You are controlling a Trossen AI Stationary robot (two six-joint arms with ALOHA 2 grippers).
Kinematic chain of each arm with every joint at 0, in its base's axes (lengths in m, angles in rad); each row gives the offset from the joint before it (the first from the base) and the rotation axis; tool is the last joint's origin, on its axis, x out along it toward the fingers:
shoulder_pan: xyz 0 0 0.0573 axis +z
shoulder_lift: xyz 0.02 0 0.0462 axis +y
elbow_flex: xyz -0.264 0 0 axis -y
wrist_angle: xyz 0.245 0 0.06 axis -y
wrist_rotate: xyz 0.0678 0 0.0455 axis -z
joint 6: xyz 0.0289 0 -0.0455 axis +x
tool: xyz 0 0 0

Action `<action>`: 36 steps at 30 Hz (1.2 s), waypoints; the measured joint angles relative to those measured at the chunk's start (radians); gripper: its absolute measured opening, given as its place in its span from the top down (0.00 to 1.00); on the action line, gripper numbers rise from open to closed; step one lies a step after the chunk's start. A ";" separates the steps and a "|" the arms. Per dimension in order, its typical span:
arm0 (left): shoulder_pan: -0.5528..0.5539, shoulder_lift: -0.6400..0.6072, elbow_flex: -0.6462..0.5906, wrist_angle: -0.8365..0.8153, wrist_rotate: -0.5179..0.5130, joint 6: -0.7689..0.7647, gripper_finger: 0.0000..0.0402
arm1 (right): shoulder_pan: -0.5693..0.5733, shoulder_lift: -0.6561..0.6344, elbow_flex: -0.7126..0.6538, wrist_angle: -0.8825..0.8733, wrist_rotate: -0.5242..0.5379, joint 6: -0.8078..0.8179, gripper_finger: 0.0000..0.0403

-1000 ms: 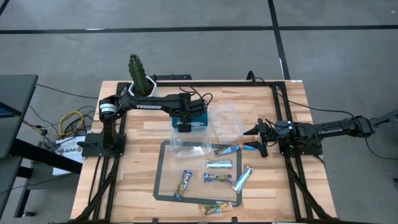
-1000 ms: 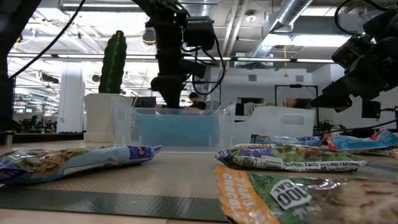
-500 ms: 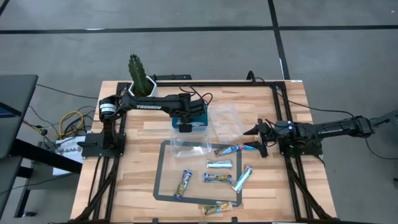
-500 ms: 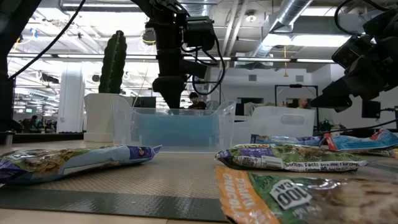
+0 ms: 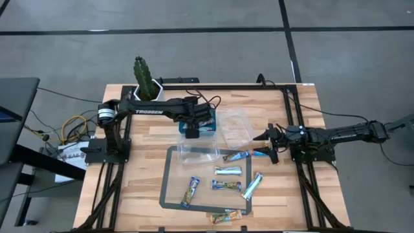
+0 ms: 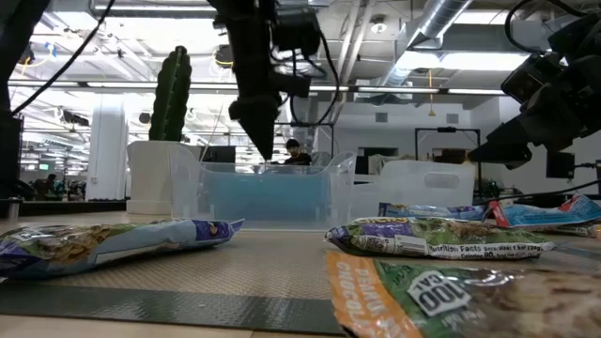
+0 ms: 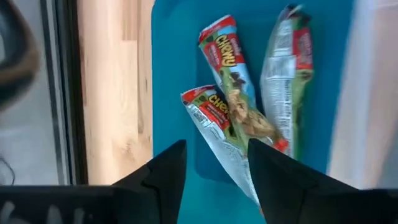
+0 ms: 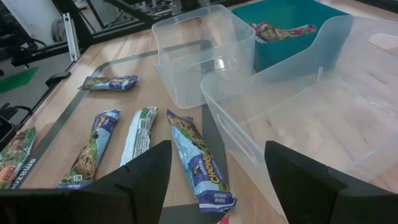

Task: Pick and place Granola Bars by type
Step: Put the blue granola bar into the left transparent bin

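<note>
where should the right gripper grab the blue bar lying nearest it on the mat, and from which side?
Take the blue bar across its narrow middle, coming straight down from above. It lies flat on the mat, long and thin, so only its long edges offer a pinch. The right gripper is open and hangs just short of it. The clear tub sits close on one side, so probably turn the fingers to avoid its wall.

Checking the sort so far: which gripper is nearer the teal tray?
Left. The left gripper hangs open right over the teal tray; the right gripper waits open beyond the clear tub.
</note>
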 joint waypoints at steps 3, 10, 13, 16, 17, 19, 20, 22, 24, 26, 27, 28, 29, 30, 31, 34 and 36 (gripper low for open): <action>-0.026 -0.037 0.001 -0.020 0.035 -0.027 0.59 | 0.000 0.000 0.000 0.000 0.000 0.000 0.38; -0.147 -0.152 0.001 -0.120 0.086 -0.232 0.59 | 0.000 0.000 0.000 0.000 0.000 0.000 0.38; -0.224 -0.189 0.001 -0.135 0.079 -0.341 0.59 | 0.000 0.000 0.000 0.000 0.000 0.000 0.38; -0.302 -0.203 0.001 -0.137 0.078 -0.457 0.59 | 0.000 0.000 0.000 0.000 0.000 0.000 0.38; -0.329 -0.203 0.001 -0.137 0.078 -0.497 0.59 | 0.000 0.000 0.000 0.000 0.000 0.000 0.38; -0.381 -0.203 0.001 -0.136 0.078 -0.584 0.59 | 0.000 0.000 0.000 0.000 0.000 0.000 0.38; -0.406 -0.203 0.001 -0.136 0.078 -0.634 0.59 | 0.000 0.000 0.000 0.000 0.000 0.000 0.38; -0.455 -0.203 0.001 -0.135 0.079 -0.738 0.59 | 0.000 0.000 0.000 0.000 0.000 0.000 0.38; -0.504 -0.203 0.001 -0.134 0.079 -0.839 0.59 | 0.000 0.000 0.000 0.000 0.000 0.000 0.38; -0.553 -0.203 0.001 -0.134 0.079 -0.934 0.59 | 0.000 0.000 0.000 0.000 0.000 0.000 0.38; -0.577 -0.202 0.001 -0.134 0.079 -0.979 0.59 | 0.000 0.000 0.000 0.000 0.000 0.000 0.38; -0.601 -0.200 0.001 -0.133 0.079 -1.025 0.59 | 0.000 0.000 0.000 0.000 0.000 0.000 0.38; -0.626 -0.199 0.001 -0.132 0.081 -1.073 0.59 | 0.000 0.000 0.000 0.000 0.000 0.000 0.38; -0.650 -0.199 0.001 -0.132 0.087 -1.122 0.59 | 0.000 0.000 0.000 0.000 0.000 0.000 0.38; -0.672 -0.198 0.001 -0.129 0.097 -1.169 0.59 | 0.000 0.000 0.000 0.000 0.000 0.000 0.38; -0.736 -0.193 0.001 -0.104 0.121 -1.310 0.59 | 0.000 0.000 0.000 0.000 0.000 0.000 0.38; -0.778 -0.193 0.001 -0.077 0.121 -1.398 0.59 | 0.000 0.000 0.000 0.000 0.000 0.000 0.38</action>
